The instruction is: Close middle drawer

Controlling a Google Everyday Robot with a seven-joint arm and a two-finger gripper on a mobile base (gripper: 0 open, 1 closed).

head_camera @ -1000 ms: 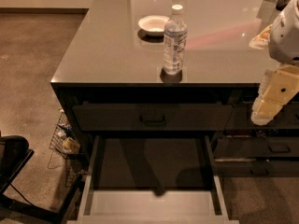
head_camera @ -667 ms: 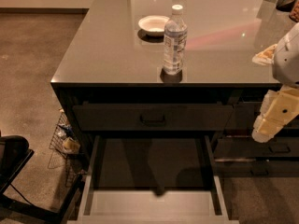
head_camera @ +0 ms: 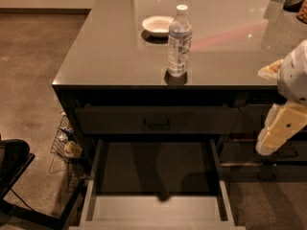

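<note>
drawer [head_camera: 153, 209]: pulled out, 6 o'clock.
gripper [head_camera: 269, 145]: 3 o'clock, beside drawer, nothing visibly held; fully open.
risk: push at corner could skew, jam drawer.

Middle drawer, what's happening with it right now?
The middle drawer is pulled far out under the closed top drawer, so closing has not yet been done. The gripper hangs at the right edge of view, beside the open drawer and apart from it. A water bottle and a white bowl stand on the countertop.
</note>
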